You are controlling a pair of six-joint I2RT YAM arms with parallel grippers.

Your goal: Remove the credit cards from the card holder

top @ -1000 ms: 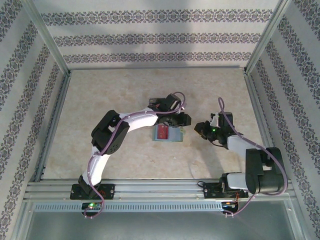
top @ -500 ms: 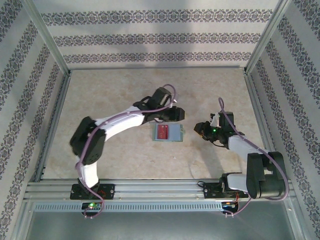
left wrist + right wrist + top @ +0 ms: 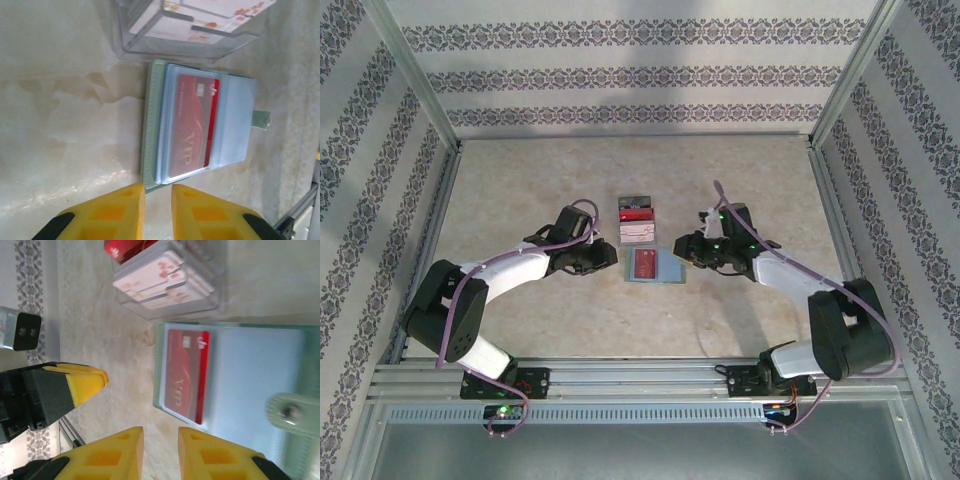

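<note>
The card holder (image 3: 668,266) lies open and flat on the table, grey-green with bluish pockets. A red credit card (image 3: 644,264) sits in its left pocket, marked VIP in the left wrist view (image 3: 192,125) and the right wrist view (image 3: 185,374). My left gripper (image 3: 612,256) hovers just left of the wallet, its yellow jaws (image 3: 158,187) slightly open and empty near the wallet's corner (image 3: 150,180). My right gripper (image 3: 680,250) hovers at the wallet's right edge, narrowly open (image 3: 161,430) with nothing between its fingers.
A clear plastic card stand (image 3: 637,222) stands just behind the wallet, holding pale pinkish-white cards (image 3: 155,277) and a red card (image 3: 122,247). The wallet's snap tab (image 3: 291,412) sticks out on its right side. Metal rails and patterned walls enclose the table.
My left arm has pulled back from above the wallet to its left side, uncovering the card stand. My right gripper has moved left and forward to the wallet's right edge.
</note>
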